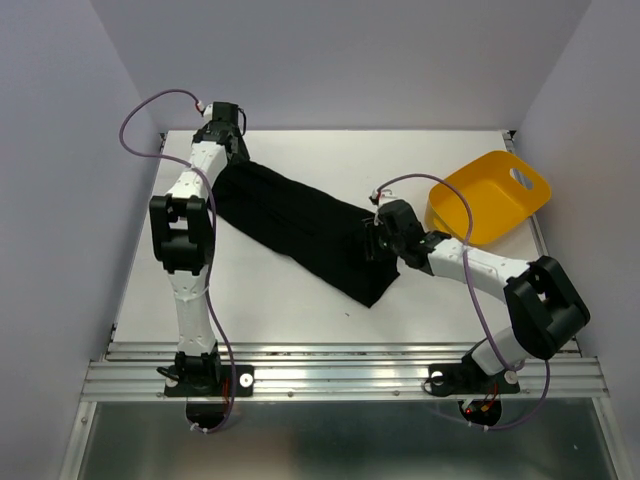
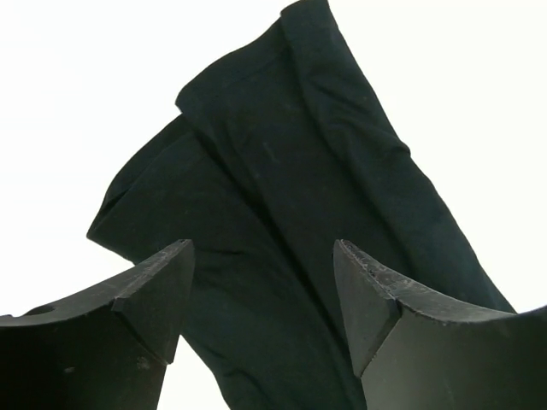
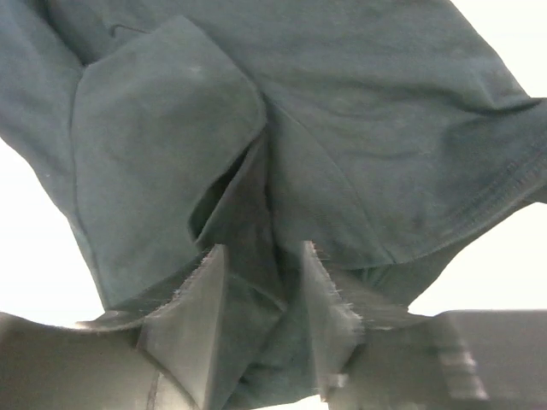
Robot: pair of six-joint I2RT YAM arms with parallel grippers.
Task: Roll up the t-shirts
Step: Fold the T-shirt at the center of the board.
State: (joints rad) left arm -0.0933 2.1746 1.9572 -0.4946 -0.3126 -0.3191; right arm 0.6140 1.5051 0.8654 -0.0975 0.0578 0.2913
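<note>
One black t-shirt (image 1: pixel 300 225) lies folded into a long strip, running diagonally from the table's far left toward the middle right. My left gripper (image 1: pixel 232 148) is at the strip's far-left end. In the left wrist view this gripper (image 2: pixel 262 249) stands wide open just above the cloth (image 2: pixel 325 171), pinching nothing. My right gripper (image 1: pixel 372 243) sits at the strip's near-right end. In the right wrist view its fingers (image 3: pixel 261 256) are parted, and a loose fold of the shirt (image 3: pixel 342 111) lies between them.
A yellow plastic tub (image 1: pixel 490 195) stands tilted at the right of the white table (image 1: pixel 290 320), just behind the right arm. Grey walls close in the left, back and right. A metal rail runs along the near edge.
</note>
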